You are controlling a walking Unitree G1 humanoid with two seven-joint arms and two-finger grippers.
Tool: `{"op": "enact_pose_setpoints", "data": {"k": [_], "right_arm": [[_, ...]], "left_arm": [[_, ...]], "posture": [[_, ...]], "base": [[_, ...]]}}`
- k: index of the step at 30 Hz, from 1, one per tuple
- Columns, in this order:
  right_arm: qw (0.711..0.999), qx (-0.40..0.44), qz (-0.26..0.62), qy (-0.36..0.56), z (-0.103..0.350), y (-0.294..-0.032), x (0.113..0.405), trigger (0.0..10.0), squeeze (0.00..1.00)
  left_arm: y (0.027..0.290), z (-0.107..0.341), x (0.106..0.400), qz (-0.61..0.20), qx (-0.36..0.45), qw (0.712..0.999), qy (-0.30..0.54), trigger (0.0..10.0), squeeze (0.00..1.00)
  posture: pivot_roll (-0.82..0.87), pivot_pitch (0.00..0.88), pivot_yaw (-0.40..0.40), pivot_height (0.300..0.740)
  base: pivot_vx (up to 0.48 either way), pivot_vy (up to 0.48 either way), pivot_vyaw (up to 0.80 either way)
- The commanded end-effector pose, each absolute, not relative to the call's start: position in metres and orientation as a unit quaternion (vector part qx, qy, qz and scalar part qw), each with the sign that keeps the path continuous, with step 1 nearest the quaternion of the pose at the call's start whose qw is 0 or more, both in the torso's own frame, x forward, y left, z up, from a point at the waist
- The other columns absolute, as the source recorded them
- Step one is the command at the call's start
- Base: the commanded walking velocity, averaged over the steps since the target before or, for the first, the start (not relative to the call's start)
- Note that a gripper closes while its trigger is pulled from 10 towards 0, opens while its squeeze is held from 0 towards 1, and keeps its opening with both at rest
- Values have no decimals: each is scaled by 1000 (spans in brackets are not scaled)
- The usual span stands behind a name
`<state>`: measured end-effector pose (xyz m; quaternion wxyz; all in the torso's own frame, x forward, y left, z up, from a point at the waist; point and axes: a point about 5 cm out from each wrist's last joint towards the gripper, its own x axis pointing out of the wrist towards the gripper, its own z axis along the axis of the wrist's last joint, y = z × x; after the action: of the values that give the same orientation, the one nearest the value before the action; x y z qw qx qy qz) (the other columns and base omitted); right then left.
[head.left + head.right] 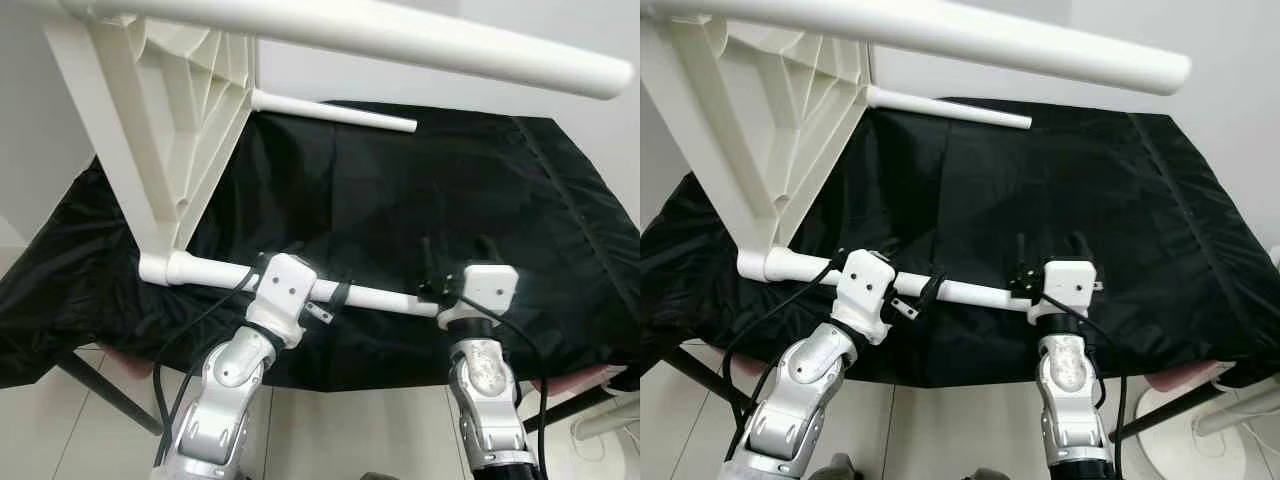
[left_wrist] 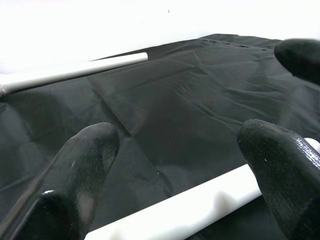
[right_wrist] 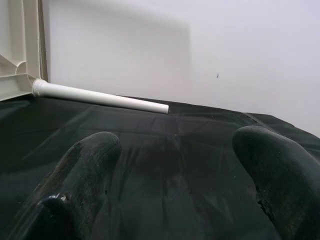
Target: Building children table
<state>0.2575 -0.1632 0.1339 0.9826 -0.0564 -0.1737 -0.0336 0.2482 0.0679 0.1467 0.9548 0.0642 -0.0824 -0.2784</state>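
A white children's table lies tipped on the black-covered work surface (image 1: 400,190), its ribbed underside (image 1: 170,110) at the left. One leg (image 1: 420,40) passes close overhead. A far leg (image 1: 335,112) rests on the cloth. The near leg (image 1: 210,272) runs rightwards from the bottom corner. My left gripper (image 1: 335,296) is at this near leg, fingers (image 2: 85,165) spread wide, the leg (image 2: 190,210) lying across just under them. My right gripper (image 1: 456,250) stands open beside the leg's free end (image 1: 425,304), with nothing between its fingers (image 3: 85,175).
The black cloth hangs over the front edge (image 1: 380,375), with tiled floor (image 1: 340,430) below. A dark frame bar (image 1: 105,390) slants at the lower left. A white stand (image 1: 1200,420) sits on the floor at the lower right. A white wall (image 1: 450,90) is behind.
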Motion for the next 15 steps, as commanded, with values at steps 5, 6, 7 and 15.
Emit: {"op": "enact_pose_setpoints", "data": {"k": [5,6,7,15], "right_arm": [[983,-60,-23,-174,135,-159,258,10000,0],[983,-60,-23,-173,135,-159,258,10000,0],[983,-60,-23,-173,135,-159,257,10000,0],[983,-59,-24,-171,133,-158,257,10000,0]], "left_arm": [[73,144,251,-253,62,963,-66,10000,0],[74,143,251,-252,61,964,-64,10000,0],[74,143,251,-251,60,964,-63,10000,0],[75,143,252,-251,64,964,-62,10000,0]], "posture": [[35,21,-13,740],[36,25,-11,740],[36,25,-11,740],[37,30,-9,740]], "base": [[0,55,0],[0,307,0],[0,334,0],[0,299,0]]}}
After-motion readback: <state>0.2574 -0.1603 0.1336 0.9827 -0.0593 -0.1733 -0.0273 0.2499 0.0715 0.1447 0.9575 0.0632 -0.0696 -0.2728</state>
